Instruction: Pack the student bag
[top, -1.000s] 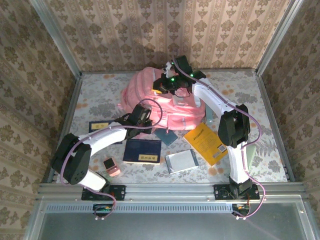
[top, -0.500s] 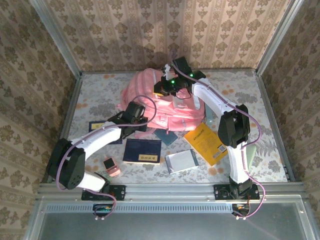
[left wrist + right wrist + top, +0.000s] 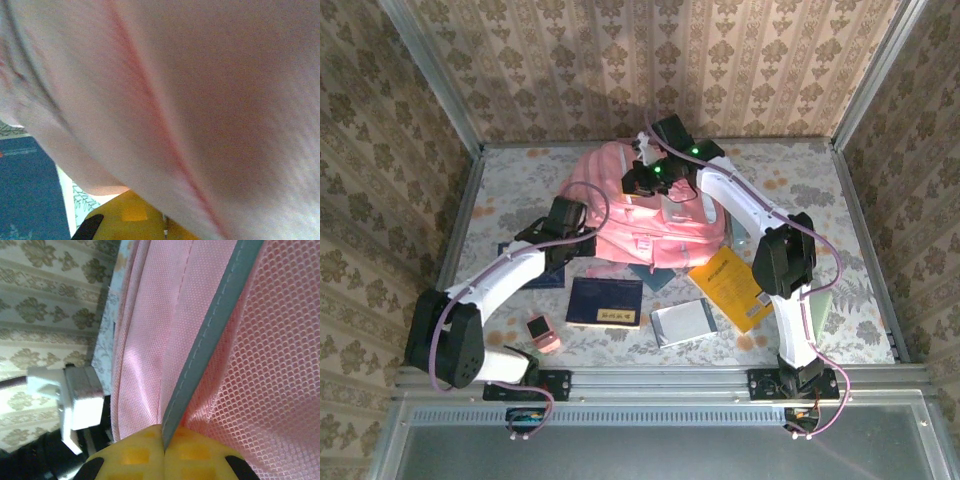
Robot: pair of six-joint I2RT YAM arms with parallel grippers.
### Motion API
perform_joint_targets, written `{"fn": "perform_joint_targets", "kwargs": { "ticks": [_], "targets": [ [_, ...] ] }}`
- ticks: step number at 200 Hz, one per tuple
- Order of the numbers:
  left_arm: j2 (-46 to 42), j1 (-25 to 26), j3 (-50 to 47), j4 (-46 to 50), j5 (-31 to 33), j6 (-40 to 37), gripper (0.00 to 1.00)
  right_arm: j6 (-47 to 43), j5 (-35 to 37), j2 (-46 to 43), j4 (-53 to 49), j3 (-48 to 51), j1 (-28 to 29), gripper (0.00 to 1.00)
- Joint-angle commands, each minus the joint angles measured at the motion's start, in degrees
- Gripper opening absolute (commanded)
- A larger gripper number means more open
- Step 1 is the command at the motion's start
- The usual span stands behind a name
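Student bag (image 3: 655, 215) at twelve o'clock on the worktop (image 3: 520, 180). Right fingers (image 3: 130, 460) pinched shut on its grey trim (image 3: 215, 325), left fingers (image 3: 130, 215) closed at its eight o'clock edge. Best pull apart gently, evenly.

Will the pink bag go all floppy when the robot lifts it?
Probably floppy: the bag is soft cloth, bunching in folds where the right gripper pinches its grey trim. It looks slumped and wide, so likely sags rather than tips.

The student bag (image 3: 630, 215) is pink with grey piping, the table (image 3: 520, 190) floral, one book (image 3: 732, 287) yellow.
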State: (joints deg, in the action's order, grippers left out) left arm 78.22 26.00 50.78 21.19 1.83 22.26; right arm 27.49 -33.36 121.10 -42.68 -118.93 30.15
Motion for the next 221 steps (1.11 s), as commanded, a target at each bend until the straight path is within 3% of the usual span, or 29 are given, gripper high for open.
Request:
{"fn": "perform_joint_targets", "kwargs": {
  "ticks": [1, 7, 24, 52, 75, 106, 122, 132, 156, 191, 221],
  "targets": [
    [-3.2, -3.0, 2.4, 0.2, -0.9, 1.1, 0.00, -5.8, 5.6, -0.9, -7.1, -4.1, 1.6, 0.00],
    [-3.8, -3.2, 2.3, -0.1, -1.6, 1.2, 0.00, -6.5, 7.3, -0.8, -8.0, -4.5, 1.9, 0.01],
    [-4.4, -3.3, 2.4, -0.1, -3.5, 1.7, 0.00, -7.8, 12.4, -0.5, -10.2, -6.4, 2.7, 0.31],
    [-5.8, -3.3, 1.6, -1.2, -6.2, 3.3, 0.00, -11.0, 26.0, -2.1, -13.9, -9.2, 4.3, 0.59],
    [-6.6, -3.5, 2.0, -1.0, -7.3, 3.6, 0.00, -13.2, 39.8, -5.8, -14.5, -8.0, 4.6, 0.64],
    [-7.6, -3.5, 3.3, -0.9, -10.8, 4.8, 0.00, -18.6, 60.4, -11.4, -12.1, -2.2, 4.6, 0.61],
    [-7.8, -3.3, 3.7, -1.1, -12.8, 6.1, 0.00, -19.7, 66.5, -13.3, -11.3, 1.4, 4.4, 0.58],
    [-8.1, -3.1, 3.4, -1.6, -13.9, 7.0, 0.00, -19.1, 66.0, -14.4, -11.5, 3.6, 4.4, 0.57],
    [-8.9, -2.7, 3.1, -2.7, -15.4, 8.6, 0.00, -16.3, 53.9, -16.0, -12.6, 9.6, 4.0, 0.55],
    [-9.1, -1.6, 3.5, -2.7, -16.3, 9.4, 0.00, -14.5, 48.9, -21.7, -8.2, 23.3, 3.6, 0.54],
    [-9.2, -1.1, 3.8, -2.5, -16.9, 9.5, 0.00, -4.6, 34.0, -30.7, -0.2, 38.2, 2.0, 0.51]
  ]
}}
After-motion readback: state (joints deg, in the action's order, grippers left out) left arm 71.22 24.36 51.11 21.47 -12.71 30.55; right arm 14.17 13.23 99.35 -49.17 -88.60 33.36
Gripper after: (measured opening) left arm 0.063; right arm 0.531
